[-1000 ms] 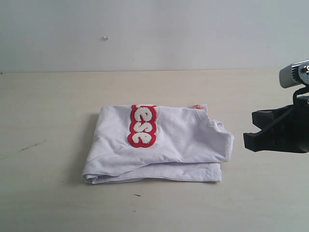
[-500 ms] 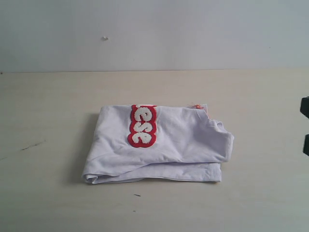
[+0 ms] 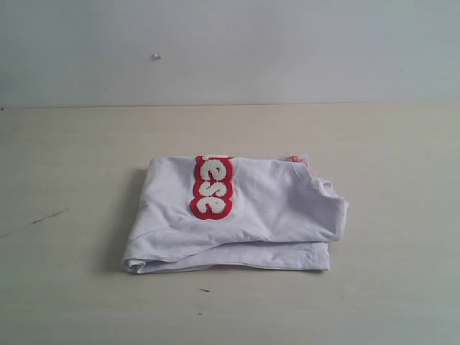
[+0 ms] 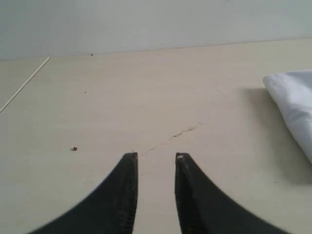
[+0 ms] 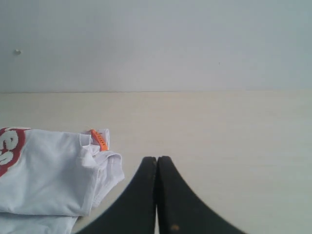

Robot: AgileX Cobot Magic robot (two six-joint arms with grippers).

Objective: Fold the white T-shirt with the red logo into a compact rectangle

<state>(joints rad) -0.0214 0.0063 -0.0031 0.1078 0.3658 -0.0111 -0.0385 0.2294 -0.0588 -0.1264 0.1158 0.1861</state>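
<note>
The folded shirt (image 3: pixel 244 215) lies on the table (image 3: pixel 72 287), logo (image 3: pixel 212 188) up. The left gripper (image 4: pixel 156 157) is narrowly parted and empty; the right gripper (image 5: pixel 157 161) is pinched together.

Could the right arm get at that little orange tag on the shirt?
Probably yes: only bare table lies between the right gripper and the orange tag, which sticks out of the white T-shirt. Its jaws are shut.

The white T-shirt (image 3: pixel 251 215) lies flat near the middle of the table (image 3: pixel 72 144), folded into a rough layered rectangle. The red logo (image 3: pixel 212 188) faces up, a short strip with fuzzy white letters starting at the far fold. The orange neck tag (image 3: pixel 293 159) shows at the shirt's far right corner.
</note>
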